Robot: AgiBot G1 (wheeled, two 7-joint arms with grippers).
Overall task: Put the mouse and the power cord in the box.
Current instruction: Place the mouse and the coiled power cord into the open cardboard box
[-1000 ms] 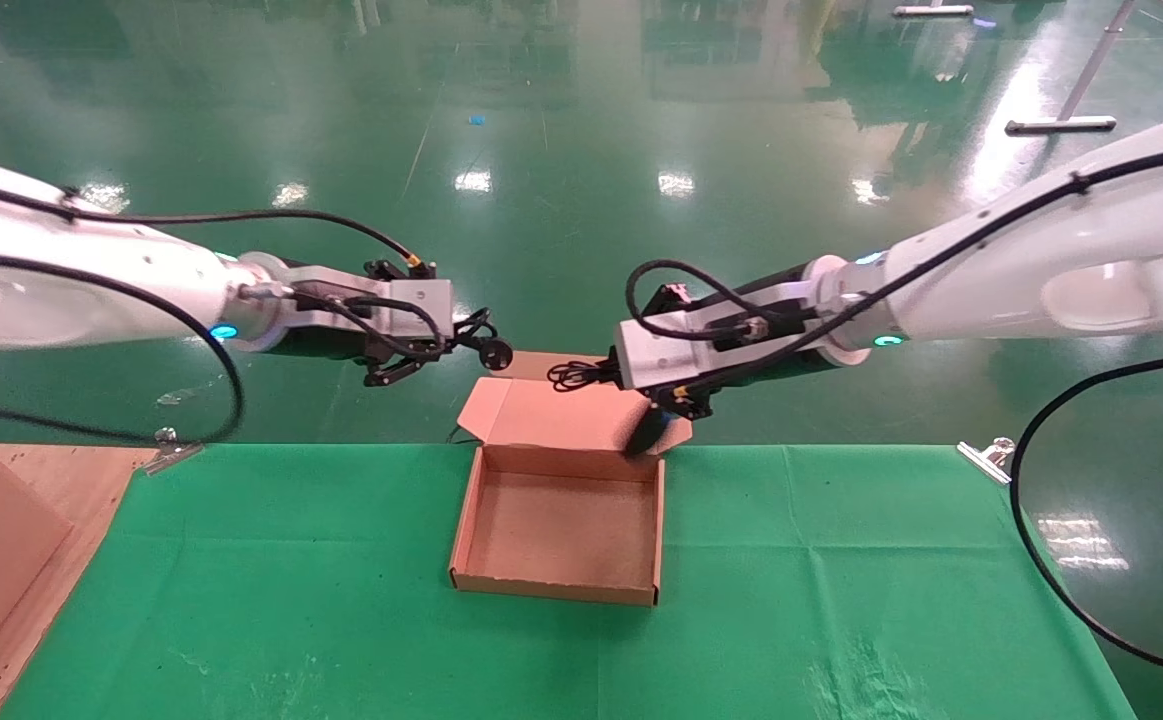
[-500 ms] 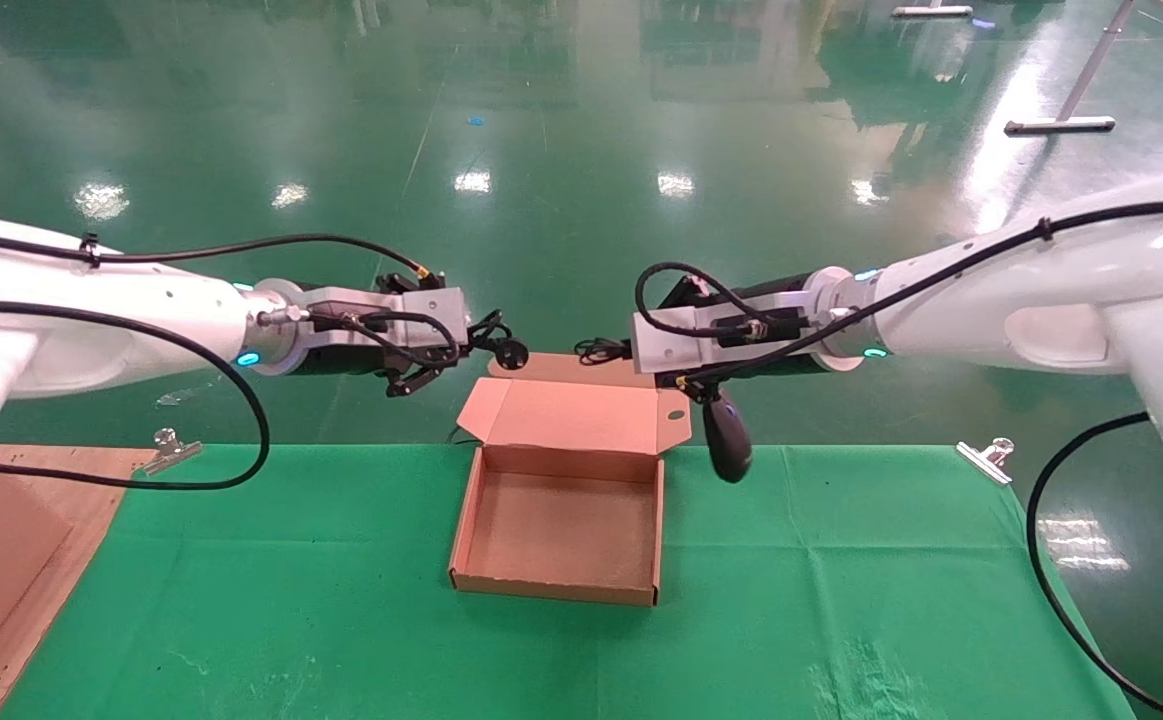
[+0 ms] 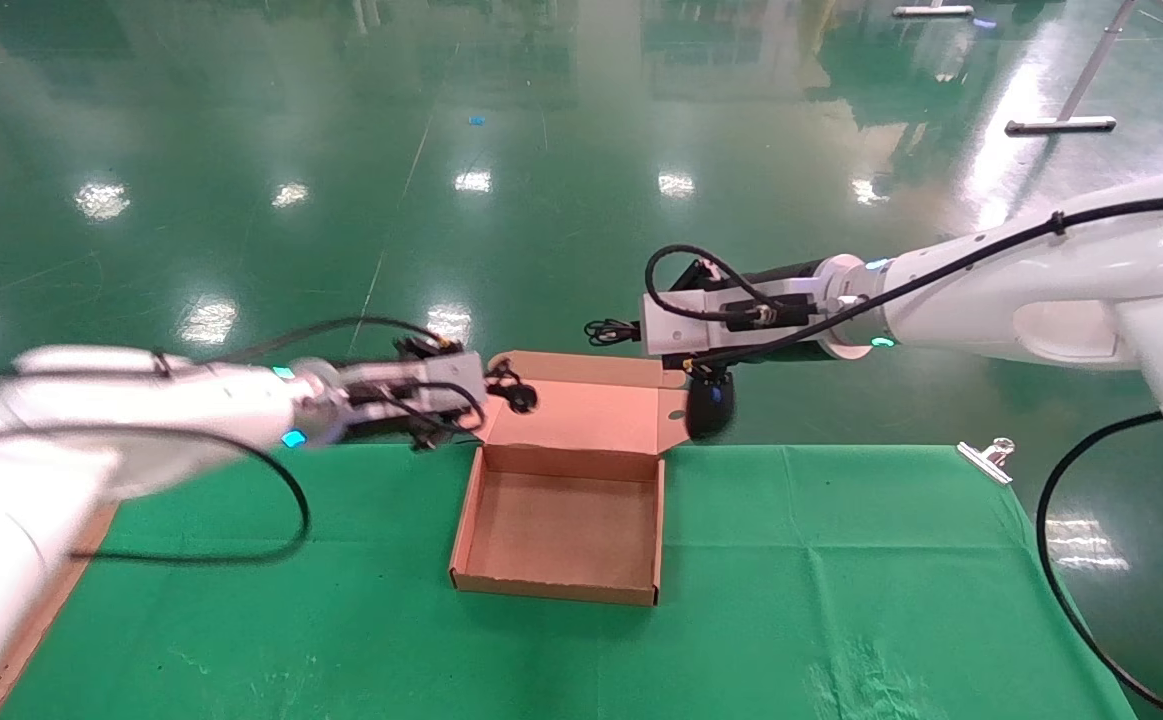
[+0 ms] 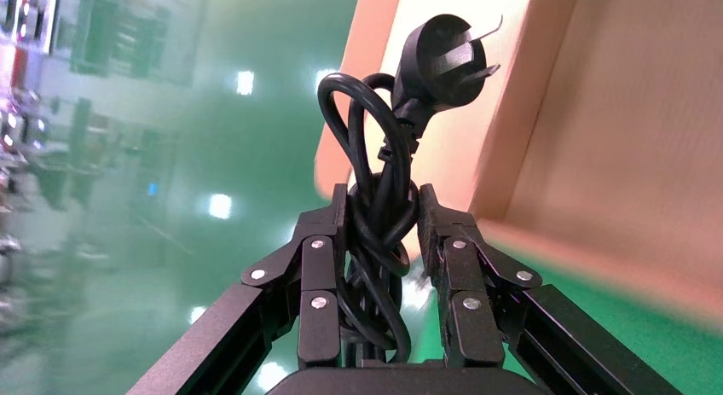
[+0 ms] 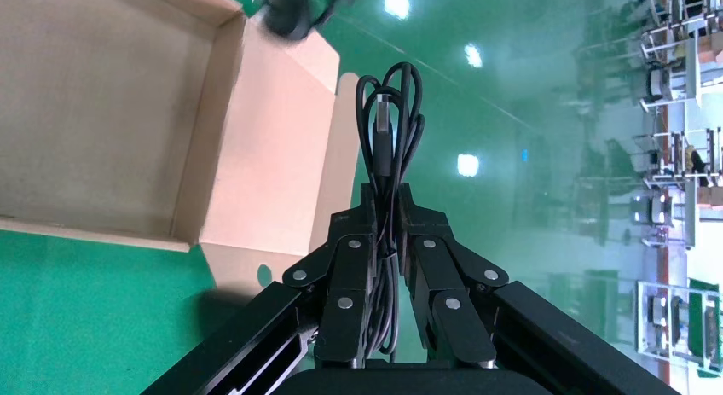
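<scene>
Two things hang beside the empty box (image 3: 561, 520): the power cord (image 4: 384, 199), pinched in the left hand (image 4: 382, 233) at the lid's left corner, and the mouse (image 3: 710, 407), dangling by its cable (image 5: 388, 148) from the closed right hand (image 5: 385, 229) off the lid's right edge. Each should come squarely over the tray before release.

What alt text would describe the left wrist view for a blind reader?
The left gripper is shut on the bundled black power cord, whose plug points up. Behind it is the open brown box on a green cloth.
</scene>
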